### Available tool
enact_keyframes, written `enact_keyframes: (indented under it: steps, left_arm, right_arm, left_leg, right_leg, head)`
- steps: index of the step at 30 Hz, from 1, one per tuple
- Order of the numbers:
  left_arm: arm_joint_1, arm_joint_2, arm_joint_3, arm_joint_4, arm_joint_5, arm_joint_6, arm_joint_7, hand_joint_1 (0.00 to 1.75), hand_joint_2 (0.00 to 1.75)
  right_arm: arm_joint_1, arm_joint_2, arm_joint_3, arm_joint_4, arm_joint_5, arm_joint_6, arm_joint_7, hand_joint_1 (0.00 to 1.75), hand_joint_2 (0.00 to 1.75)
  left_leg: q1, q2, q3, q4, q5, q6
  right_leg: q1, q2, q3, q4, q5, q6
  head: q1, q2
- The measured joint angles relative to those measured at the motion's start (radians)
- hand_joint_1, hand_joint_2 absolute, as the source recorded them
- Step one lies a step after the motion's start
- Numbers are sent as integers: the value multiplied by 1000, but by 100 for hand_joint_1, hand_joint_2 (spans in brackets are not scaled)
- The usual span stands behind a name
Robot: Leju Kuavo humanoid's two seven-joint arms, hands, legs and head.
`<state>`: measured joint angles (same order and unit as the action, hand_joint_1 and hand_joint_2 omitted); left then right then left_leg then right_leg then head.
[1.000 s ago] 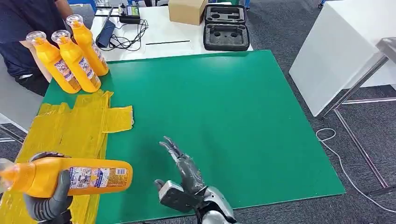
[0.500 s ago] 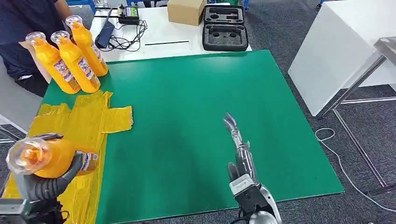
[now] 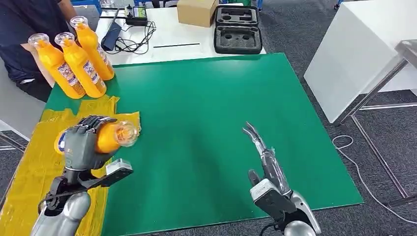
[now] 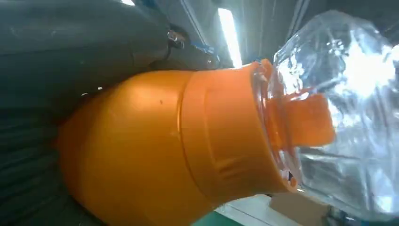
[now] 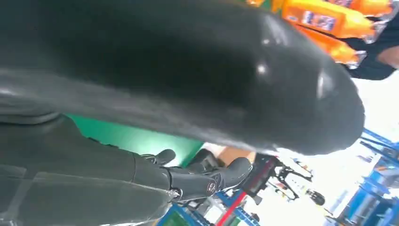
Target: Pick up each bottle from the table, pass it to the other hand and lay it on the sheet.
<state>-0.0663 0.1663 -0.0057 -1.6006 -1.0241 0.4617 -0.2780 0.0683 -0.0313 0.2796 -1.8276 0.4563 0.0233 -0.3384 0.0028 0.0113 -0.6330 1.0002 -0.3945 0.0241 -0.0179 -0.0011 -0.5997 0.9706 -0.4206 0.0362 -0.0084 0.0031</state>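
Head view | left hand (image 3: pixel 82 142) grips bottle (image 3: pixel 112 136) | above sheet (image 3: pixel 34 167)

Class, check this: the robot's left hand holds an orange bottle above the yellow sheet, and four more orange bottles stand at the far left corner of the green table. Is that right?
Not quite. The head view shows three orange bottles standing at that corner, not four. The rest holds: the left hand grips an orange bottle above the yellow sheet on the green table.
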Motion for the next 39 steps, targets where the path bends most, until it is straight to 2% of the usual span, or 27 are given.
enact_keyframes:
  steps: [3,9,23,28,39]
  left_arm:
    - [-2,14,-11,59,-198,70,72,175,175]
    - [3,20,-21,158,-358,120,129,175,175]
    - [-34,30,-22,347,-410,147,175,175,175]
    - [-12,40,19,401,-420,184,182,175,175]
    - [-7,60,45,537,-537,149,250,175,175]
  right_arm:
    - [23,-10,-3,0,8,7,4,0,0]
    - [39,-21,-6,-6,16,36,10,0,0]
    - [48,-36,-11,-11,16,52,13,0,0]
    - [32,-34,-11,3,2,79,-29,0,0]
    - [-36,-41,-11,109,-60,86,-98,0,0]
  left_leg:
    - [0,0,0,0,-1,-1]
    - [0,0,-1,0,-1,-1]
    - [0,1,-1,0,-1,-1]
    - [1,1,-1,0,-1,-1]
    - [1,0,-1,0,-1,-1]
  right_leg:
    - [0,0,-1,0,0,0]
    - [1,0,-2,0,-1,0]
    - [1,0,-1,0,-1,0]
    - [1,1,-1,0,-1,0]
    - [0,0,0,0,-1,0]
  head:
    - [0,0]
    - [0,0]
    - [0,0]
    - [-1,0]
    - [0,0]
